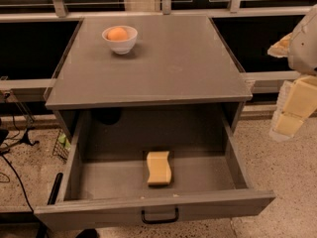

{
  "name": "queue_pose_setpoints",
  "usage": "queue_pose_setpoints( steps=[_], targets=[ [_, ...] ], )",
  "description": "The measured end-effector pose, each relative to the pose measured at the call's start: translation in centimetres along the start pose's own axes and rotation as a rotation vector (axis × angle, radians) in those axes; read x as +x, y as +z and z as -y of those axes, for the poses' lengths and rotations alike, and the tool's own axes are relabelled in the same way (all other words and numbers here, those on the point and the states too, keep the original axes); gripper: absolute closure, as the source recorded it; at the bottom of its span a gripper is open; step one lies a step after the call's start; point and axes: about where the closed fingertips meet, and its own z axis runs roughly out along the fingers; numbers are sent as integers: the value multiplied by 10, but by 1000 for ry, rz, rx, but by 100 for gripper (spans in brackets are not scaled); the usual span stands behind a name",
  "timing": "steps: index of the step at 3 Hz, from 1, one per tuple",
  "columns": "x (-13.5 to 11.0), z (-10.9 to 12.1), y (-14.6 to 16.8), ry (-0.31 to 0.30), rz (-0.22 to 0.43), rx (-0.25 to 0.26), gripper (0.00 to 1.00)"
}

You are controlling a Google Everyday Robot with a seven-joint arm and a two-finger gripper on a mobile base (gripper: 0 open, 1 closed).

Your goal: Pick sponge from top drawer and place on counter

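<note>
table [173, 68]: grey cabinet top, bowl at back left
top drawer [99, 209]: pulled open below the table
claw [290, 118]: beside the table's right edge; fully open, empty
bowl [120, 44]: white, holds orange fruit [117, 33]
sponge [159, 168]: flat on the drawer floor, front centre

The gripper [292, 110], at the right edge, is cream and blocky below, rounded and white above.

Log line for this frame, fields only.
stage: before grasp | top drawer: open | sponge: lying inside it | gripper: right edge of view, apart from sponge | counter: bowl holding orange
</note>
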Motion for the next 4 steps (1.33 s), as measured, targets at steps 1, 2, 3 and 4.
queue_pose_setpoints(
  steps=[1, 2, 3, 4],
  targets=[
    [0, 0, 0, 0, 0, 0, 0],
    [-5, -1, 5, -53, 14, 13, 0],
    [-30, -3, 33, -306, 28, 48, 0],
    [-51, -4, 52, -546, 10, 79, 0]
  ],
)
